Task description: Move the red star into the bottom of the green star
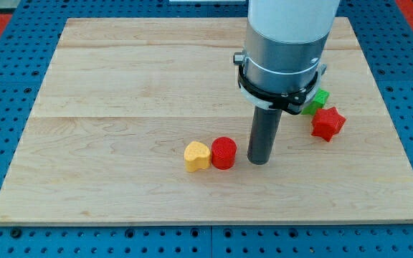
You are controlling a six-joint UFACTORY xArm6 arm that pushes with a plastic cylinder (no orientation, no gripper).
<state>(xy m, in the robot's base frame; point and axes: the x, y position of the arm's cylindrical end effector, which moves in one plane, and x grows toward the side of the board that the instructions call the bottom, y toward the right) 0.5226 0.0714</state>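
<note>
The red star (328, 123) lies at the view's right on the wooden board (120, 86). The green star (317, 100) sits just above and left of it, touching or nearly touching, partly hidden behind the arm's body (285, 43). My tip (260, 160) rests on the board near the middle, well to the left of and below both stars. It stands just right of a red cylinder (224, 153).
A yellow heart-shaped block (196, 155) sits touching the red cylinder on its left. The board lies on a blue perforated table (6, 236). The board's right edge is close to the stars.
</note>
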